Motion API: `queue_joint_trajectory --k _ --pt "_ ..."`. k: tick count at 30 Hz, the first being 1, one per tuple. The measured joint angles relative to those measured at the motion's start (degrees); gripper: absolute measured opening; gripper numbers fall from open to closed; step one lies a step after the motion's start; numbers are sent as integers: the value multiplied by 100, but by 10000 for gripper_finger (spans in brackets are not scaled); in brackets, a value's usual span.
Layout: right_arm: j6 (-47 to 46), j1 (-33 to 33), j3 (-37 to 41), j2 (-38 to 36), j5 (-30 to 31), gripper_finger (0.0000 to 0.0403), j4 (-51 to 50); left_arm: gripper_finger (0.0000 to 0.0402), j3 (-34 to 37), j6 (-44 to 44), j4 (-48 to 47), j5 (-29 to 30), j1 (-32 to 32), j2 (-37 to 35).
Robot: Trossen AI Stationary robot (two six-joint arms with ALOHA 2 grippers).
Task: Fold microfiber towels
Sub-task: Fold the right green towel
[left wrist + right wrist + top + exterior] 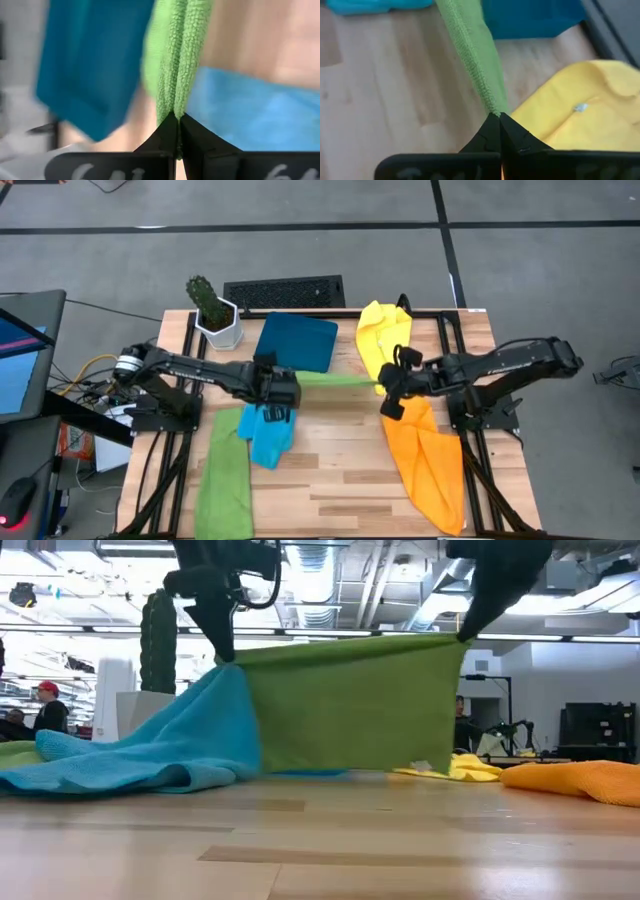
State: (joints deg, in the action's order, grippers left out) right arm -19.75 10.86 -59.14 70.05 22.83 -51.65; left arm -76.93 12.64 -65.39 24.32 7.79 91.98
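Observation:
A green towel (350,705) hangs spread between my two grippers above the table's middle; from above it shows as a thin strip (335,380). My left gripper (285,385) is shut on its left upper corner and my right gripper (390,388) on its right upper corner. A sky-blue towel (265,430) lies bunched by the left gripper and rises against the green towel's left edge (215,720). A second green towel (225,475) lies flat at the near left. A yellow towel (380,340) lies at the far right, an orange one (425,455) at the near right. My left gripper pinches the green towel's upper corner (174,102) between its two fingers, on a fold of at least two layers. The towel hangs below the fingers (225,640), its top edge drawn straight to the other gripper. Whether the sky-blue towel is caught too, I cannot tell. My right gripper pinches the green towel's other upper corner (495,107) between its fingertips, at the hemmed edge. The fingers (478,620) come from above. The towel hangs down from them as a flat sheet, its lower edge (350,770) close to the table top.
A dark teal tray (297,340) lies at the far middle of the table. A potted cactus (213,310) stands at the far left. Bare wood (330,470) shows at the near middle between the flat green and orange towels.

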Motion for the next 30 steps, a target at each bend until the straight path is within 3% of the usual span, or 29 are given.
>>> queue_joint_trajectory --k 9,14,19,24,26,30 --pt "-1316 1299 1060 47 -472 12 862 0 848 235 1381 -1352 860 167" --pt "-1523 1785 1329 157 -766 12 1321 0 1162 485 2147 -1842 1251 179" --pt "-1540 1996 1360 361 -940 13 1620 17 1230 627 2260 -2097 1439 188" --pt "-1540 2243 1379 696 -1205 13 1664 77 1270 1043 1639 -2889 1469 190" --pt "-1538 2345 1376 863 -1281 13 1697 105 1257 1059 1447 -2783 1496 190" --pt "-1540 2521 1376 1205 -1288 13 1765 149 1259 1180 1333 -1625 1548 190"
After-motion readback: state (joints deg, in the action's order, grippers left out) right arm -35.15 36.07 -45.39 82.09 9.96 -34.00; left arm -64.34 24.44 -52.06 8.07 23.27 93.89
